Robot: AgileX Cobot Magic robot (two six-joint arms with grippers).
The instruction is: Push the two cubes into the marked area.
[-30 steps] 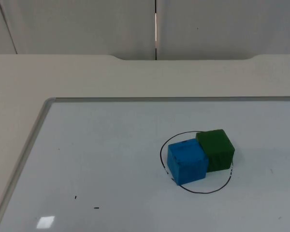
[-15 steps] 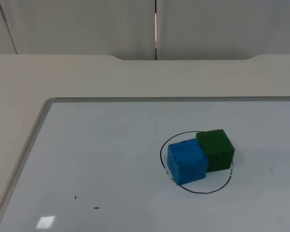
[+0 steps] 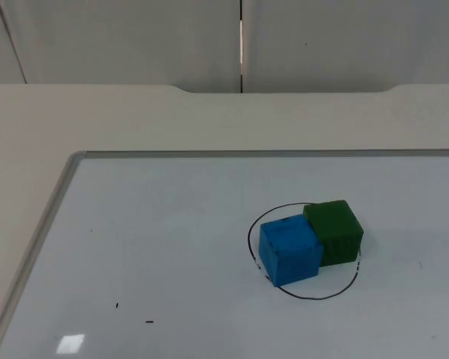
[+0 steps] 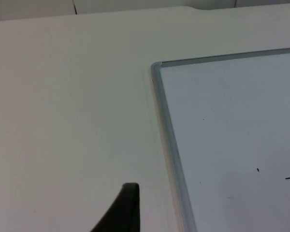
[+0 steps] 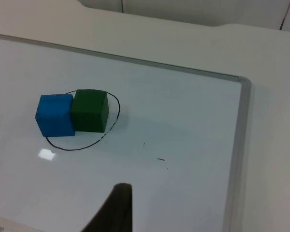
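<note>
A blue cube (image 3: 288, 249) and a green cube (image 3: 334, 232) stand touching side by side on a whiteboard (image 3: 52, 209), within a hand-drawn black circle (image 3: 307, 297). Their outer edges reach the line. In the right wrist view the blue cube (image 5: 55, 115), green cube (image 5: 90, 111) and circle (image 5: 77, 149) lie well ahead of my right gripper (image 5: 117, 208), which hangs above the board away from them. My left gripper (image 4: 125, 212) waits over the bare table beside the whiteboard's corner (image 4: 157, 67).
The whiteboard has a raised grey frame (image 5: 239, 140) and a few small black marks (image 3: 148, 322). Cream table top (image 3: 209, 116) surrounds it up to the grey partition wall (image 3: 135, 37). A light glare patch (image 3: 70, 343) lies on the board near its front.
</note>
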